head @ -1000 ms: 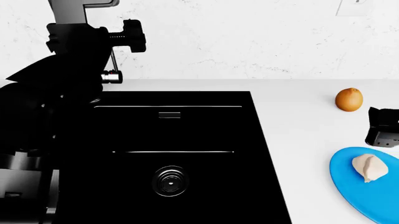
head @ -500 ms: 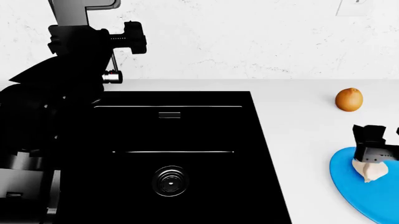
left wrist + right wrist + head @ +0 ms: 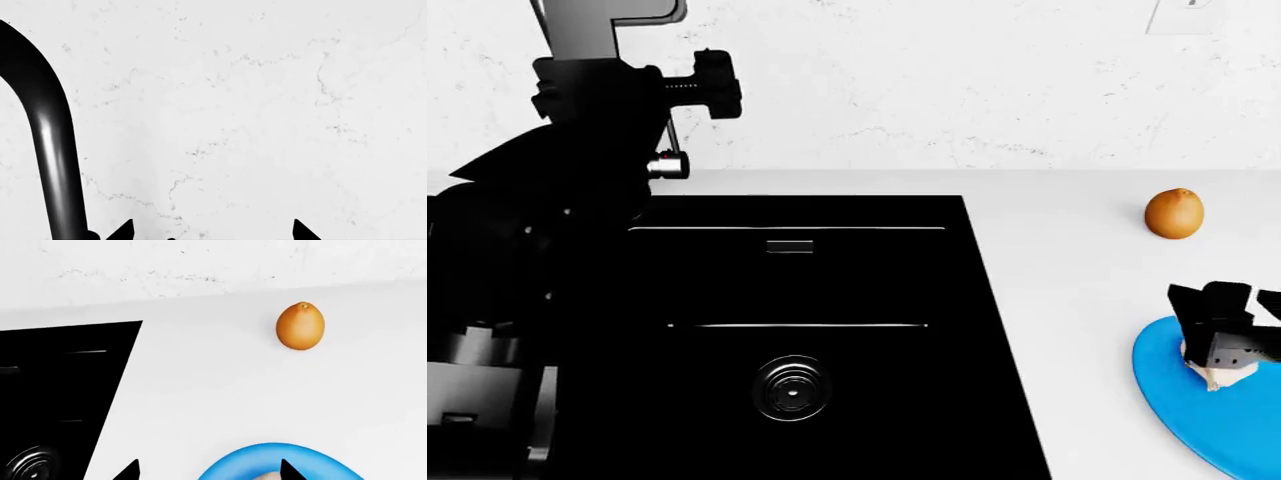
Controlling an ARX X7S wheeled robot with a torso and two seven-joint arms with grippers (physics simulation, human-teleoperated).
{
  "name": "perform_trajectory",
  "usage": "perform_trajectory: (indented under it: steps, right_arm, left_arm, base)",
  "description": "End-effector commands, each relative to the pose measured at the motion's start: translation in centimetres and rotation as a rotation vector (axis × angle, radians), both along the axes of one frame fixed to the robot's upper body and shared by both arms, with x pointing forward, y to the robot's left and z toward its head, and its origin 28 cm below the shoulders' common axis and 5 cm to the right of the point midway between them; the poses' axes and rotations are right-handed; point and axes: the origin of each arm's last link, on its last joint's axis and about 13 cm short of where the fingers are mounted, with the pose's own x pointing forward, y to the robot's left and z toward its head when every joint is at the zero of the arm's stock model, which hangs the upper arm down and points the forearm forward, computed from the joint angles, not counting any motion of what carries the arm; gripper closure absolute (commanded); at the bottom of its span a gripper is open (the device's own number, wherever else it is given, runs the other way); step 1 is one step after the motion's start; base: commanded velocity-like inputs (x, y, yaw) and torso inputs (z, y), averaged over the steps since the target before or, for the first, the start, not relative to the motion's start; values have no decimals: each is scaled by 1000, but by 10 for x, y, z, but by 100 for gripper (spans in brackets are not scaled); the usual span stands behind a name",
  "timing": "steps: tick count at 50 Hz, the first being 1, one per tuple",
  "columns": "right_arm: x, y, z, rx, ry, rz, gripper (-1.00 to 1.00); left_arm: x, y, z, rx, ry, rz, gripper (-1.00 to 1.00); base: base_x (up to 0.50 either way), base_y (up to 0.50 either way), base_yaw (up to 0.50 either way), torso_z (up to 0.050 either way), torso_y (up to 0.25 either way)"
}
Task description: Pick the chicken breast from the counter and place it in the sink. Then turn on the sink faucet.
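The chicken breast [image 3: 1216, 376] is seen on the blue plate [image 3: 1194, 410], which lies on the white counter [image 3: 1081, 300] well right of the black sink [image 3: 827, 340]. The right gripper [image 3: 1225, 345] is placed directly over the meat, covering most of it; its fingertips [image 3: 131, 471] are shown apart, straddling the plate's far rim. An orange-brown egg-shaped object [image 3: 1174, 213] is set farther back. The left gripper [image 3: 212, 231] is held with fingers spread, facing the marble wall [image 3: 253, 100], beside the sink faucet [image 3: 50, 150].
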Motion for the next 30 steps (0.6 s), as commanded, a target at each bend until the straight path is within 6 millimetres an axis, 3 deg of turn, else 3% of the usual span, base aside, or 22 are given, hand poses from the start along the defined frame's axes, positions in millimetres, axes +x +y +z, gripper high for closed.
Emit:
perform_trajectory:
  steps: [1,14,30]
  right_arm:
    - [5,0,-4,-13,58,6,-100]
    - [3,-4,-3,-129,74,-29,-100]
    - [-1,-15,-2,-138,63,-101,-100]
  left_arm:
    - [0,1,-1,-1,2,1,-100]
    - [1,0,-1,0,4,-4,-100]
    - [1,0,-2,-2,6,-2,-100]
  base:
    - [0,0,0,0,0]
    - [0,0,0,0,0]
    - [0,0,0,0,0]
